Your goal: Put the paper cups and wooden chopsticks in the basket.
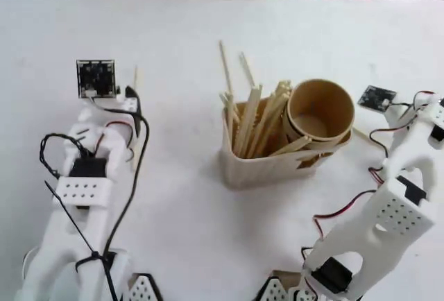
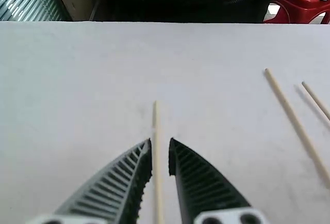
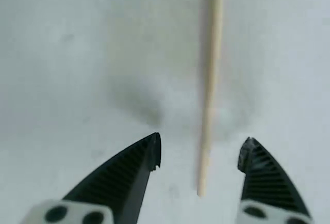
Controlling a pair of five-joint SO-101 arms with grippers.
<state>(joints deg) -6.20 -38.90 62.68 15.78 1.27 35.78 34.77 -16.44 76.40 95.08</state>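
1. Probably light, stiff and slippery, a thin pale wooden chopstick lies on the white table inside the narrowly parted left gripper.
2. The wide-apart right gripper straddles a second chopstick; pinch squarely, mid-length.

My tool sat low over the white surface, its two dark ribbed fingers only narrowly apart. A wooden chopstick lay flat between them, its end reaching out past their tips. Well off to one side, two more chopsticks, a longer one and a shorter one, lay on the surface near each other.
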